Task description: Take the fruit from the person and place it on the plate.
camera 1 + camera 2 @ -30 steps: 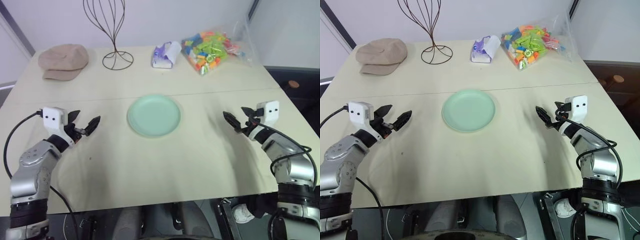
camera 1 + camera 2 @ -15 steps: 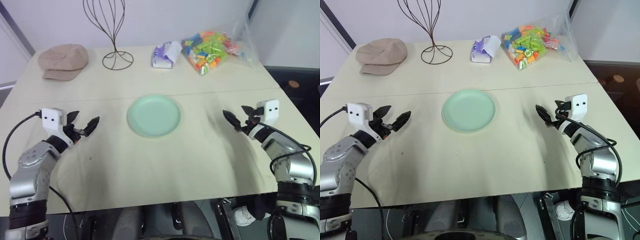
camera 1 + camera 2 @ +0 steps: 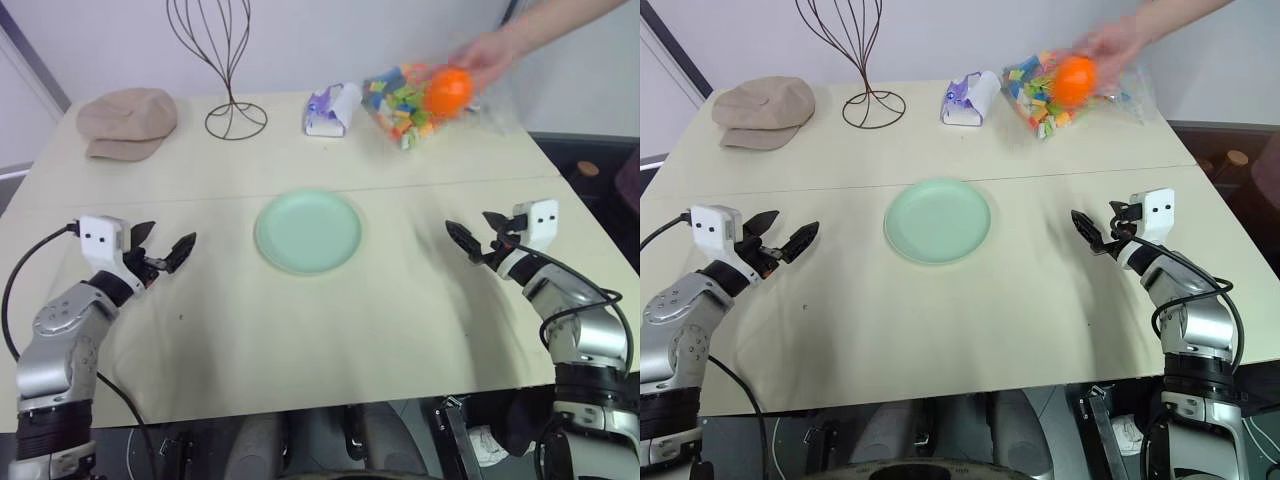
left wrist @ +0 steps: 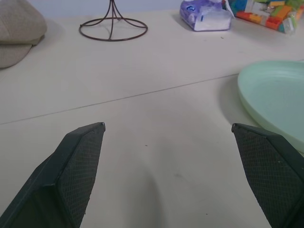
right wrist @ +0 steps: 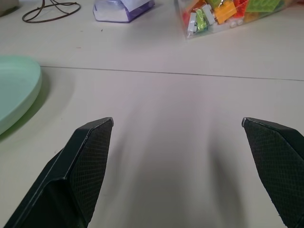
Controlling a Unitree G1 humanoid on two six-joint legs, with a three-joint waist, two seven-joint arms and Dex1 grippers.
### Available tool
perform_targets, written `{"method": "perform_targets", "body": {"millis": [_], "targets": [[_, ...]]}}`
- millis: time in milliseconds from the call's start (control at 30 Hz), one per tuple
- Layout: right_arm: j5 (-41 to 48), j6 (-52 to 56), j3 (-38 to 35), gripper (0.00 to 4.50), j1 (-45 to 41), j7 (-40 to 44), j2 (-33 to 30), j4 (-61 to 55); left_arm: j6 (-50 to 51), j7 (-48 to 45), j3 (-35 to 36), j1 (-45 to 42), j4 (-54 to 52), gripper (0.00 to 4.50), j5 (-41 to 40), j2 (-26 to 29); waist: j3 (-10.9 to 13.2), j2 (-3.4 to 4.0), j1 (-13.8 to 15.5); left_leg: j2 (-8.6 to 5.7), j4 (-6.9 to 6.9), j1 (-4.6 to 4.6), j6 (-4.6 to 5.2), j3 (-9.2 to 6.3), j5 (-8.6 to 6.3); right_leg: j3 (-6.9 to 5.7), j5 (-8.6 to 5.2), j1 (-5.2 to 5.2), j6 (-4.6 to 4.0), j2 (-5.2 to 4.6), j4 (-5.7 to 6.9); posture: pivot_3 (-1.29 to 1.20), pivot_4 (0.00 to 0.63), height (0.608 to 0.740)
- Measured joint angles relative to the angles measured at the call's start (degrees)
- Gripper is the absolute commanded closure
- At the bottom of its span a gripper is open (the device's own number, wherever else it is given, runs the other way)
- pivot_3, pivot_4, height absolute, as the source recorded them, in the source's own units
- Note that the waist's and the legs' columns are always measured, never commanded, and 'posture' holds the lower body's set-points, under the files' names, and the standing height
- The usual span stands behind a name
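fruit point(image 3: 446, 89) round, gripped by person point(image 3: 492, 50) over block bag point(image 3: 412, 95) | left hand point(image 3: 164, 252), right hand point(image 3: 477, 235) released | plate point(image 3: 308, 231) between

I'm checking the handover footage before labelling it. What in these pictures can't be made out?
- The person's hand: motion-blurred in the head views, so its hold on the fruit is unclear; the forearm is cut by the top edge.
- Bag of blocks: partly hidden behind hand and fruit.
- Wire stand: top cut off.
- Purple packet: print too small to read.
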Motion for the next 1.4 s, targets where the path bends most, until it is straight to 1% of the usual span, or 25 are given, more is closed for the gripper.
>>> {"method": "perform_targets", "body": {"millis": [467, 600, 633, 700, 733, 800, 833, 900, 1000, 1067, 1133, 1200, 1267, 1400], "targets": [[0.16, 0.31, 0.02, 0.06, 0.0, 0.82, -0.26, -0.07, -0.12, -0.63, 0.0, -0.35, 0.04, 0.0, 0.66, 0.0, 0.0, 0.0, 0.0, 0.0, 0.0, 0.0, 0.0, 0.0, 0.0, 0.0, 0.0, 0.0, 0.0, 0.0, 0.0, 0.0, 0.15, 0.74], [3.53, 5.68, -0.83, 0.06, 0.01, 3.89, -4.78, -4.03, -0.12, -0.85, -0.01, -0.47, 0.14, 0.0, 0.69, 0.0, 0.0, 0.01, 0.04, 0.0, 0.01, 0.0, 0.0, 0.01, 0.0, 0.0, 0.0, 0.0, 0.0, -0.02, 0.0, 0.0, 0.15, 0.74], [6.89, 9.24, -1.89, 0.06, 0.06, 5.14, -6.18, -6.64, -0.12, -0.96, -0.03, -0.52, 0.2, 0.0, 0.69, 0.0, 0.0, 0.01, 0.06, 0.0, 0.01, 0.0, 0.0, -0.01, 0.0, 0.01, 0.0, 0.0, 0.0, -0.02, 0.01, 0.0, 0.15, 0.74], [17.02, 18.65, -4.18, 0.06, 0.84, 7.89, -8.94, -12.89, -0.12, -1.25, -0.13, -0.79, 0.39, 0.0, 0.71, 0.02, 0.0, 0.0, 0.08, 0.01, 0.01, -0.01, 0.0, -0.09, 0.0, 0.0, 0.0, 0.02, 0.0, -0.02, 0.0, 0.0, 0.15, 0.74], [24.81, 25.51, -5.28, 0.06, 1.83, 9.55, -11.37, -17.16, -0.12, -1.51, -0.13, -0.96, 0.48, 0.0, 0.72, 0.05, 0.0, 0.0, 0.11, 0.02, 0.01, -0.01, 0.0, -0.11, 0.0, -0.01, -0.01, 0.02, -0.01, -0.02, 0.01, 0.0, 0.15, 0.74], [36.79, 35.2, -6.65, 0.06, 3.11, 11.72, -15.84, -24.21, -0.13, -1.88, -0.16, -1.21, 0.84, 0.0, 0.76, 0.15, -0.01, -0.01, 0.13, 0.04, 0.0, 0.0, 0.01, -0.16, -0.01, -0.05, -0.01, 0.07, -0.02, -0.02, -0.03, 0.0, 0.15, 0.74], [40.81, 38.15, -7.08, 0.06, 3.5, 11.91, -17.5, -26.91, -0.13, -2.06, -0.16, -1.26, 0.94, 0.0, 0.8, 0.17, -0.01, -0.01, 0.13, 0.04, 0.01, 0.0, 0.01, -0.15, -0.01, -0.05, -0.02, 0.08, -0.03, -0.03, -0.05, 0.0, 0.15, 0.74], [44.69, 40.61, -7.82, 0.06, 3.31, 10.98, -18.7, -29.85, -0.01, -2.98, -0.42, -1.72, 1.14, 0.0, 0.71, 0.26, -0.04, -0.08, 0.1, 0.04, 0.03, 0.01, 0.01, -0.13, 0.0, -0.05, -0.11, 0.12, -0.2, -0.03, -0.12, 0.0, 0.15, 0.74], [45.71, 41.04, -7.82, 0.06, 1.4, 7.84, -18.85, -29.98, 2.94, -6.9, -1.96, -3.53, 0.11, 0.0, -1.97, 2.44, -0.03, -0.11, 0.11, 0.04, 0.13, -0.01, 0.0, -0.07, 0.0, -0.03, -0.11, 0.14, -0.25, -0.03, -0.15, 0.0, 0.15, 0.74], [45.68, 40.95, -7.77, 0.06, -0.1, 6.41, -18.85, -29.68, 7.0, -9.88, -1.99, -7.01, -1.34, 0.0, -5.73, 6.12, 0.05, -0.26, 0.2, 0.04, 0.14, -0.04, 0.0, -0.12, 0.0, -0.08, -0.11, 0.13, -0.26, 0.01, -0.15, 0.0, 0.15, 0.74], [45.58, 40.58, -7.64, 0.06, -1.24, 5.51, -18.84, -29.65, 10.27, -12.4, -1.33, -11.38, -3.12, 0.0, -9.36, 10.13, 0.05, -0.26, 0.2, 0.04, 0.13, -0.04, 0.0, -0.08, 0.0, -0.09, -0.11, 0.13, -0.24, 0.03, -0.16, 0.0, 0.15, 0.74], [45.29, 40.02, -7.55, 0.06, -1.35, 4.92, -18.79, -29.47, 11.52, -14.08, -0.15, -14.55, -4.06, 0.0, -11.5, 12.16, 0.03, -0.21, 0.11, 0.02, 0.1, -0.03, 0.01, -0.02, 0.0, -0.08, -0.1, 0.13, -0.19, 0.05, -0.22, 0.0, 0.15, 0.74], [44.19, 39.49, -7.04, 0.06, -1.45, 4.57, -18.7, -28.76, 12.47, -15.14, 0.01, -18.07, -2.37, 0.0, -13.26, 11.97, 0.03, -0.21, 0.11, 0.01, 0.09, -0.04, 0.02, -0.01, -0.01, -0.09, -0.01, 0.13, 0.01, 0.08, -0.23, 0.0, 0.15, 0.74], [41.4, 37.52, -4.97, 0.06, -1.44, 4.45, -18.21, -27.96, 13.22, -16.79, -1.71, -24.69, 1.69, 0.0, -15.59, 8.35, 0.04, -0.23, 0.14, 0.0, 0.1, -0.04, 0.02, -0.01, -0.01, -0.09, 0.0, 0.14, 0.02, 0.1, -0.22, 0.0, 0.15, 0.74]]}}
